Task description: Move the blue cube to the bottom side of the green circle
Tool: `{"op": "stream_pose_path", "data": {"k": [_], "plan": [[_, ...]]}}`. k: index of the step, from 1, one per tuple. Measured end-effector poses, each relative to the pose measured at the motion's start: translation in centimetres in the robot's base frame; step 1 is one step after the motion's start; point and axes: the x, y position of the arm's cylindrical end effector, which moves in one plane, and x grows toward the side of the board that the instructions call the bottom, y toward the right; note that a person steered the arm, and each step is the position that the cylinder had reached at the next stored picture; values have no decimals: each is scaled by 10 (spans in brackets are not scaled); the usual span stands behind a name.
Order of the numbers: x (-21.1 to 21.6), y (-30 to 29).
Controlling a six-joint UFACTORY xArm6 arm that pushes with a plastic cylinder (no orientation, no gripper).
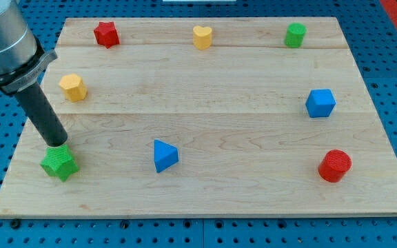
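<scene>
At the view's left the rod slants down, and its tip (58,145) sits at the top edge of the green star (60,163), apparently touching it. There's no pincer on this arm, only the bare rod, so nothing is being pinched. Moving right: a yellow hexagon (73,87), red cube (106,34), blue triangle (165,156), yellow heart (202,36). The green circle (296,34) stands top right; the blue cube (320,103) lies well below it, slightly right, so little pushing seems needed. Last, a red cylinder (335,166). Two blocks of each colour, eight altogether, scattered around the board's (219,193) edges.
</scene>
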Motion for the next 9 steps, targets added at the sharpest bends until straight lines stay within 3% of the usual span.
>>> {"op": "stream_pose_path", "data": {"k": [1,3,7,9], "plan": [[0,0],[9,74],[10,76],[-13,83]]}}
